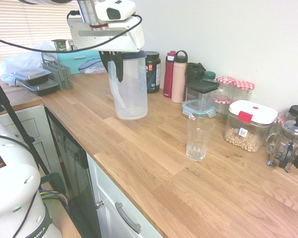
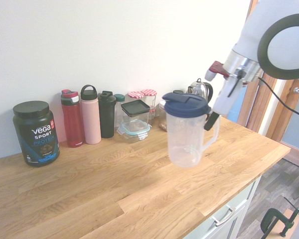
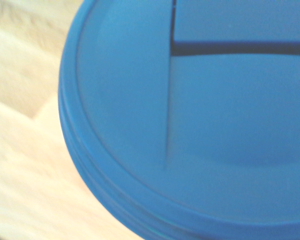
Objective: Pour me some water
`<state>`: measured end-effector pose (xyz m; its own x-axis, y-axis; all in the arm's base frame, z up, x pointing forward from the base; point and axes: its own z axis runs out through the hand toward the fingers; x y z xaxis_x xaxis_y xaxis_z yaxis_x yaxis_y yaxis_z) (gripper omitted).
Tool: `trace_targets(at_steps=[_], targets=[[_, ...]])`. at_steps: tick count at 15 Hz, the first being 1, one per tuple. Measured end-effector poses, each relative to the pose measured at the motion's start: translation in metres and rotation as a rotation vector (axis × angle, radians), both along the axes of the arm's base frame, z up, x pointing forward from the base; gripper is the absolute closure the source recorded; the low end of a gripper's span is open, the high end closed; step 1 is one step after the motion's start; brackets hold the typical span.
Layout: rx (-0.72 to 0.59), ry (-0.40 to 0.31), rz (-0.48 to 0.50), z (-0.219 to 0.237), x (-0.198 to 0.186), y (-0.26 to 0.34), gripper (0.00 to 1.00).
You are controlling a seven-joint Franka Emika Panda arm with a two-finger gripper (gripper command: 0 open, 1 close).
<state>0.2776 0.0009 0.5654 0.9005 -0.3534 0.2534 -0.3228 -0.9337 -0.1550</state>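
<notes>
Kitchen counter, wooden worktop (image 1: 154,163) against a white wall. Gripper (image 1: 115,67) points steeply down, fingers clamped on the handle of a clear plastic jug (image 1: 129,89) with a dark blue lid (image 2: 185,105); jug is upright, lifted clear of the worktop. Whether it holds water cannot be told. Wrist view is filled by the blurred blue lid. Empty ribbed glass (image 1: 199,138) stands on the worktop, well apart from the jug, near the storage box. Along the wall: black protein tub (image 2: 36,133), red bottle (image 2: 72,118), pink bottle (image 2: 90,114), black bottle (image 2: 107,114), glass container with black lid (image 2: 135,117), jars with red checked lids (image 1: 236,89), red-latched storage box (image 1: 249,124), French press (image 1: 288,144).
</notes>
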Motion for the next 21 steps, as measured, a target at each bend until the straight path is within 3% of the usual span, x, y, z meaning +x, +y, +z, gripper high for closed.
trace_targets(at_steps=[5,11,14,18,21], targets=[[0.039,0.011,0.061,-0.019,-0.029,-0.113,1.0],[-0.085,0.074,0.217,-0.01,-0.04,-0.194,1.0],[-0.171,0.161,0.258,0.001,-0.004,-0.224,1.0],[-0.324,0.365,0.276,-0.016,0.061,-0.236,1.0],[-0.413,0.442,0.262,-0.016,0.099,-0.228,1.0]])
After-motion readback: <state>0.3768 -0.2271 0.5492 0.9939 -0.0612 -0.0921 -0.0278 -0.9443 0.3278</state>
